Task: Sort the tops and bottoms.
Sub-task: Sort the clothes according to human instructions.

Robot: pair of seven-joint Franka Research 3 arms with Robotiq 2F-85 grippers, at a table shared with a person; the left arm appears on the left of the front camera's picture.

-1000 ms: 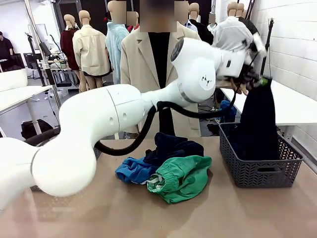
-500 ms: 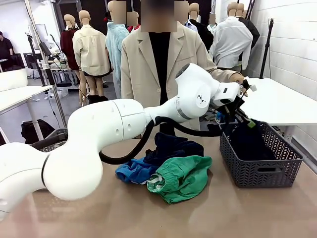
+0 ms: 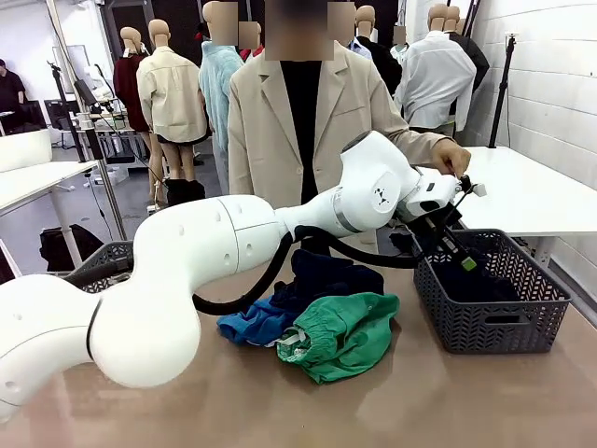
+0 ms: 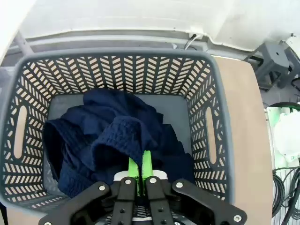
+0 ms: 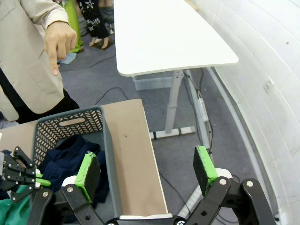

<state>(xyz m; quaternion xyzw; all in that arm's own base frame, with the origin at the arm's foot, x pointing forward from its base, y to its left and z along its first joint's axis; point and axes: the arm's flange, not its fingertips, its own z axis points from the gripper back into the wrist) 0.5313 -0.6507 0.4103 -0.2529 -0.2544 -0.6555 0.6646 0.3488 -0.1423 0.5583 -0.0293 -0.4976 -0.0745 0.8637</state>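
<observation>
The navy garment (image 4: pixel 117 136) lies bunched in the grey basket (image 4: pixel 216 79) at the desk's (image 3: pixel 420 401) right edge. It looks soft, light and floppy, best taken by a thick fold. The left tool (image 4: pixel 140 163) is pinched on 1 such fold, its arm stretched across and angled down. The right tool (image 5: pixel 146 169) hangs open past that edge. The blue top (image 3: pixel 247 322) and green shorts (image 3: pixel 347 336) lie mid-desk

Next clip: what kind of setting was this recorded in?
Probably a robotics lab or workroom, indoors: plain white tables, loose cables on the grey floor, and a brown worktable with a grey mesh basket holding a navy garment.
</observation>
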